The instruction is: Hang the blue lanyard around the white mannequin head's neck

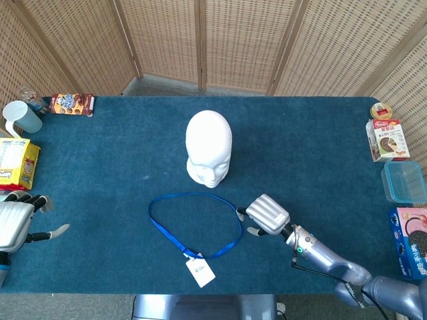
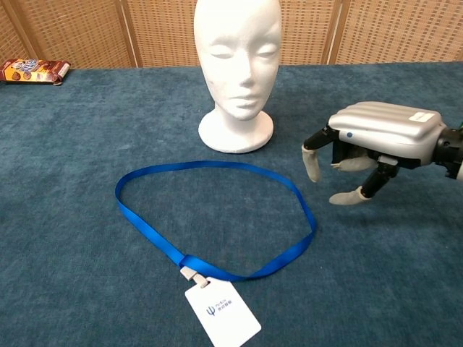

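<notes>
The white mannequin head (image 1: 209,148) (image 2: 237,69) stands upright at the middle of the blue table. In front of it the blue lanyard (image 1: 195,223) (image 2: 214,217) lies flat as an open loop, its white badge (image 1: 201,271) (image 2: 222,314) toward the near edge. My right hand (image 1: 267,215) (image 2: 376,148) hovers just right of the loop, fingers apart and pointing down, holding nothing. My left hand (image 1: 17,223) is at the table's left edge, open and empty, seen only in the head view.
A cup (image 1: 21,117), a yellow packet (image 1: 15,161) and a snack pack (image 1: 72,103) (image 2: 32,71) line the left side. Boxes (image 1: 387,140), a clear container (image 1: 404,181) and a cookie box (image 1: 413,241) sit along the right edge.
</notes>
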You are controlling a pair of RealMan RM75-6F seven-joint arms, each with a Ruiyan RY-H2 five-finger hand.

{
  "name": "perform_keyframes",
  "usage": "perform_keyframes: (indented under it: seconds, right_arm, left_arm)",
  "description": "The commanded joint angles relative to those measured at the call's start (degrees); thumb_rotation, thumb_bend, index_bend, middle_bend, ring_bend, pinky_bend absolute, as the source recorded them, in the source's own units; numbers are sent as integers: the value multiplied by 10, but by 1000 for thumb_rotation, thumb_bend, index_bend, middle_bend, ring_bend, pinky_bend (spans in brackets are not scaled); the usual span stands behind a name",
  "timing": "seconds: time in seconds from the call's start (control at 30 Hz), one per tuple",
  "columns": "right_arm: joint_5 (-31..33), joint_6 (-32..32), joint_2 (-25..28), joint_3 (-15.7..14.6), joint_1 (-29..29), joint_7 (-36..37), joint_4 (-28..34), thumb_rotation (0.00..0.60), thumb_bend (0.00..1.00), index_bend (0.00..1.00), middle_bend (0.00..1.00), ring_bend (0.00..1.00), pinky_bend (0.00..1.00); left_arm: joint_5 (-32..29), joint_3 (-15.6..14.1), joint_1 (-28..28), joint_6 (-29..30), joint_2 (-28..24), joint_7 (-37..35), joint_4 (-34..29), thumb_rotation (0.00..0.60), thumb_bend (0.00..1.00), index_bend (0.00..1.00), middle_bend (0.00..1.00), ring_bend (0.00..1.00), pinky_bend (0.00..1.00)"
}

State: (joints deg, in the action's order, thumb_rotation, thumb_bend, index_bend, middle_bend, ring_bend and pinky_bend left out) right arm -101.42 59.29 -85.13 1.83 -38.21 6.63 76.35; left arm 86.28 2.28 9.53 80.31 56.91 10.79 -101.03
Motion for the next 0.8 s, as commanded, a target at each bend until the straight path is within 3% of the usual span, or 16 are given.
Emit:
perform_keyframes:
  seconds: [0.03, 0.53, 0.8]
  right_arm:
    - [-2, 3, -7, -3, -6, 5, -10, 600, 265, 515, 1000, 1000, 1000]
    - [-6, 0, -47, -10, -41, -36, -73, 600, 225, 506, 1000, 1000, 1000]
    - [-4, -42, -35, -18, -70, -77, -71, 600, 224, 487, 1000, 1000, 1000]
  left_arm:
    - [0, 0, 0, 1, 0, 1, 0, 273, 82, 489, 541, 527, 307]
    - [-3, -4, -1, -2, -2, 3, 0, 273, 81, 489, 542, 527, 307]
    - [-4, -6, -2, -3, -2, -2, 4, 273, 82, 489, 542, 527, 307]
